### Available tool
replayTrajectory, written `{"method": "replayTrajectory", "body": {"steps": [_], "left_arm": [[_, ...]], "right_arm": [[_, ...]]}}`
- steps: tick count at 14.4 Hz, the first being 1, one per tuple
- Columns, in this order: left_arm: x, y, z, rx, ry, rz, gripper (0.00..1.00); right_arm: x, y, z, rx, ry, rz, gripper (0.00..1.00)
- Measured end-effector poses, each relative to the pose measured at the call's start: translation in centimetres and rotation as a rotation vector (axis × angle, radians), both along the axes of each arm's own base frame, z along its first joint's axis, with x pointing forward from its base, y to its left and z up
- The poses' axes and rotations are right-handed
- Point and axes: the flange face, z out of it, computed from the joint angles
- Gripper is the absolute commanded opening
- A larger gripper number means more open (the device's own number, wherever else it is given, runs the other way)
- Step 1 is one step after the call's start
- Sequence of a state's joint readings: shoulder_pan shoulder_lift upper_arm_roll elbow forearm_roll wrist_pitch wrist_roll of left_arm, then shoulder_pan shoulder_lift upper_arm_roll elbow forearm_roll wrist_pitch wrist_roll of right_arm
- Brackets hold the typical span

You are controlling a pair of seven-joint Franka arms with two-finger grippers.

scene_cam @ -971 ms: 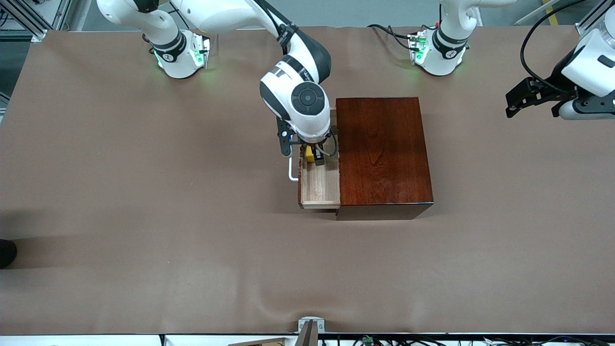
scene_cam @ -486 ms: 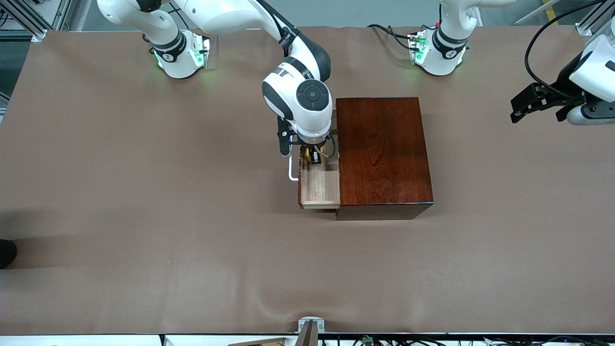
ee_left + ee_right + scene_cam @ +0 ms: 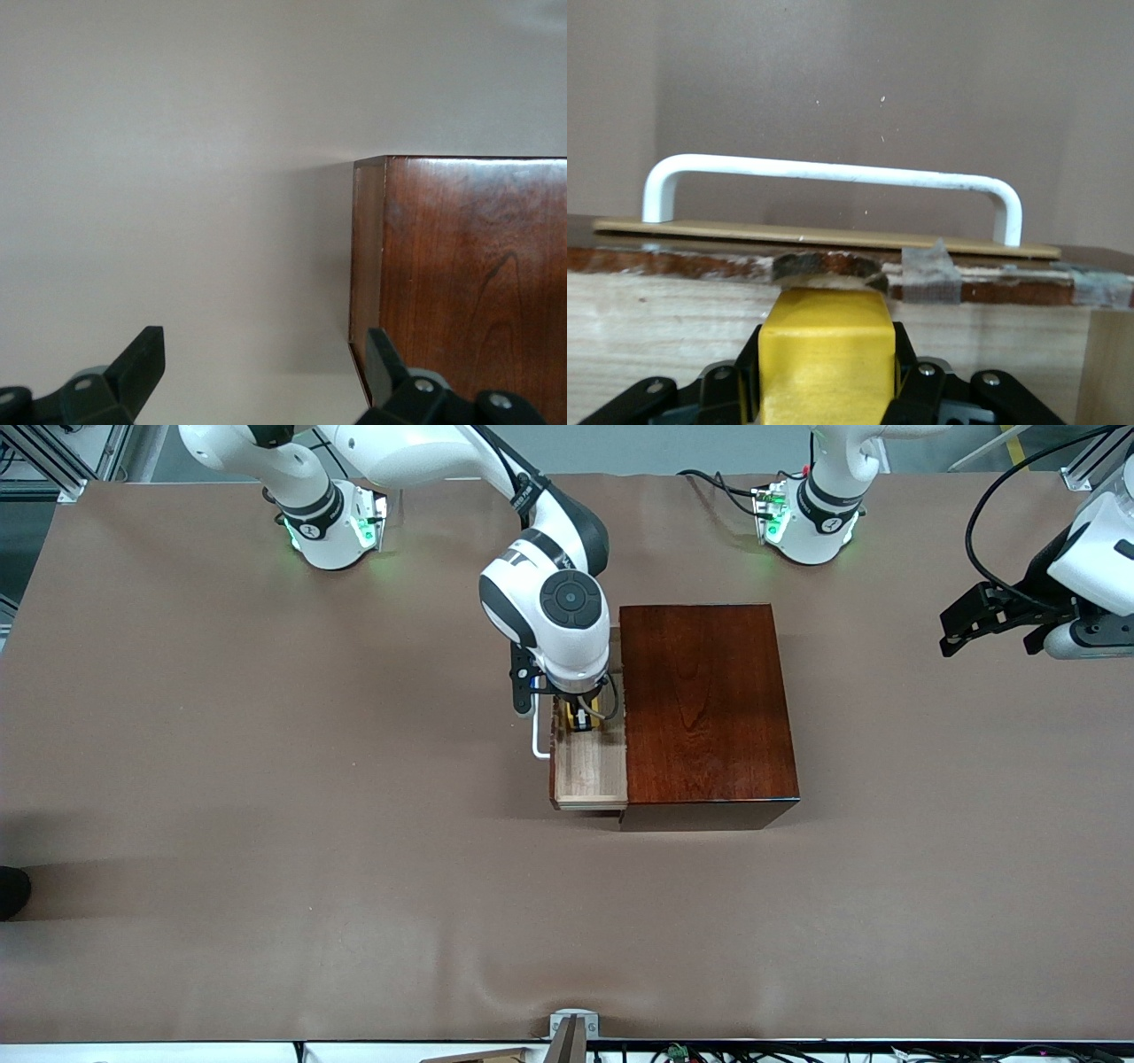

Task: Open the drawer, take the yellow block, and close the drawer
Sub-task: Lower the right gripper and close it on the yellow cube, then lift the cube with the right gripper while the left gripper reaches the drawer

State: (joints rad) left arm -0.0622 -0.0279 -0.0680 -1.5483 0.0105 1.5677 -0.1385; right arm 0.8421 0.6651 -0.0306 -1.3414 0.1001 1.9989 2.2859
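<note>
The dark reddish-brown box (image 3: 704,708) stands mid-table with its drawer (image 3: 589,775) pulled out toward the right arm's end, pale wood showing inside. The white handle (image 3: 537,740) (image 3: 833,177) is on the drawer's front. My right gripper (image 3: 580,722) (image 3: 826,376) reaches down into the drawer and is shut on the yellow block (image 3: 574,722) (image 3: 826,350), with a black finger (image 3: 749,376) on each side of it. My left gripper (image 3: 983,615) (image 3: 261,376) waits open over the table at the left arm's end, holding nothing, with the box (image 3: 469,266) in its view.
Brown table cover (image 3: 266,824) lies all around the box. Both arm bases (image 3: 332,531) (image 3: 811,527) stand along the table's edge farthest from the front camera. A small metal bracket (image 3: 573,1027) sits at the edge nearest the front camera.
My right gripper has closed on the yellow block inside the drawer. The left arm has drifted slightly toward the front camera.
</note>
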Motion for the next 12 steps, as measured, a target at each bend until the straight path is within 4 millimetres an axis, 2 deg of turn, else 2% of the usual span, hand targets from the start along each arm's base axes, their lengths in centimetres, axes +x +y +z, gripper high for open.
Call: {"method": "replayTrajectory", "body": {"steps": [8, 12], "left_arm": [[0.4, -0.8, -0.5, -0.001, -0.003, -0.013, 1.0], [0.3, -2.0, -0.8, -0.001, 0.002, -0.03, 1.0]], "right_arm": [[3.3, -1.8, 4.3, 0.062, 0.012, -0.07, 0.0], [5.6, -4.3, 6.8, 0.054, 0.026, -0.062, 0.0]]}}
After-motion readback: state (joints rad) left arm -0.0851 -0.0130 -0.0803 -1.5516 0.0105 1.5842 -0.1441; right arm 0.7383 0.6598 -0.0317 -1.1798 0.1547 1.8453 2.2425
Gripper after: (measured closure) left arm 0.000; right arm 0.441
